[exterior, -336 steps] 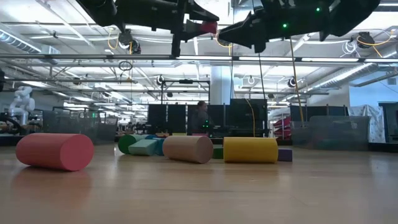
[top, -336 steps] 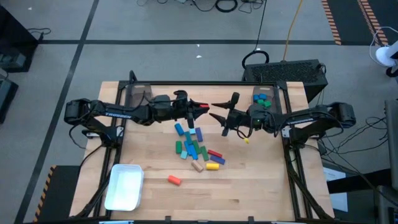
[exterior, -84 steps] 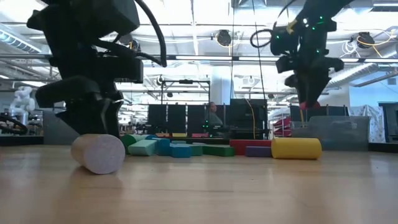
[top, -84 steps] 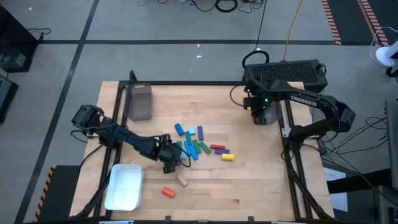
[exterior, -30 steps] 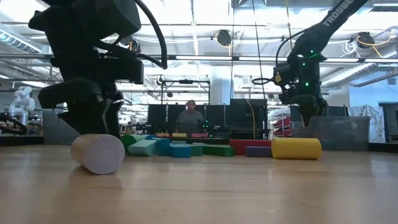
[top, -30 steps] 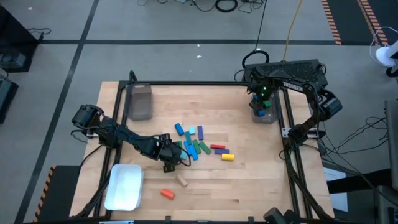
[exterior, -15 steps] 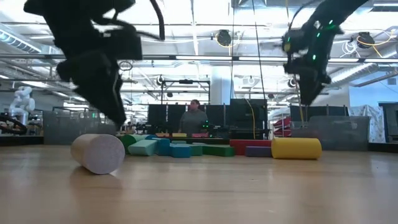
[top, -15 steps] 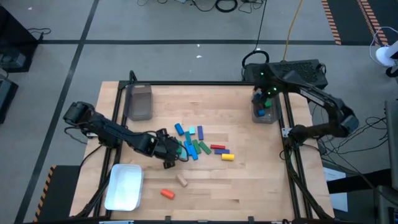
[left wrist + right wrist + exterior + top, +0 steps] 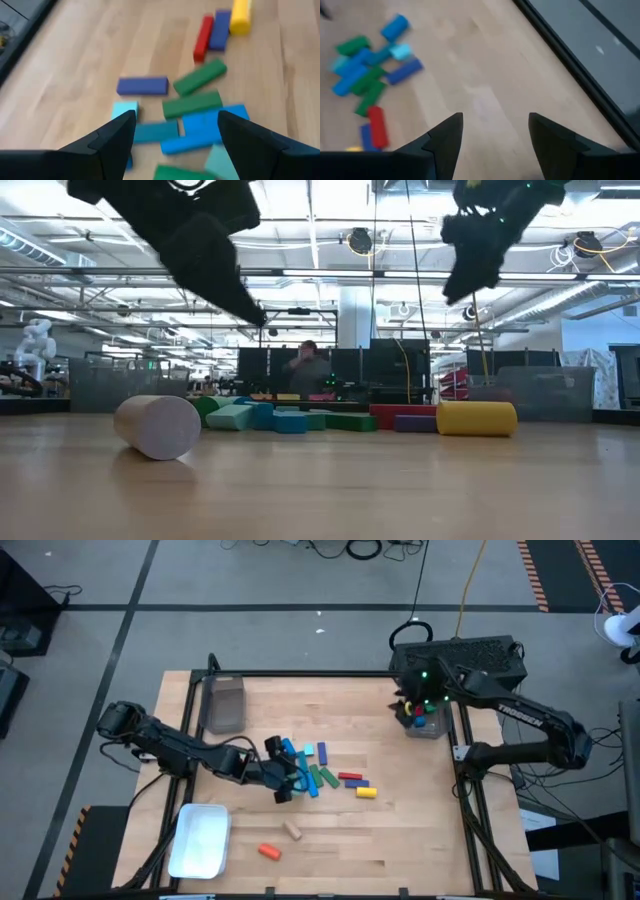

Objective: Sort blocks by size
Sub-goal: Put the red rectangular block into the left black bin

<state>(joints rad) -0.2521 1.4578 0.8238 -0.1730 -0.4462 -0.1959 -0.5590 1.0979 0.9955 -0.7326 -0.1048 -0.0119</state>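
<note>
A heap of blocks (image 9: 308, 771) lies mid-table: blue, green and light blue bars and cubes (image 9: 192, 104). To its right lie a red bar (image 9: 349, 777) and a yellow cylinder (image 9: 366, 792). A tan cylinder (image 9: 293, 831) and an orange-red cylinder (image 9: 268, 851) lie apart, nearer the front edge. My left gripper (image 9: 290, 781) hangs open above the heap's left side, its fingers (image 9: 117, 132) apart with nothing between them. My right gripper (image 9: 405, 707) is open and empty (image 9: 495, 125), raised beside the clear bin (image 9: 426, 726) at the far right.
The clear bin holds several blocks. A white tray (image 9: 200, 839) sits at the near left corner. A grey container (image 9: 223, 703) stands at the far left. Bare wood lies between the heap and the bin. A person shows far behind the table (image 9: 305, 370).
My left gripper has come down from the table's far middle to above the heap's left side. My right gripper has come down slightly and moved right, to beside the clear bin. Some of the blocks have moved.
</note>
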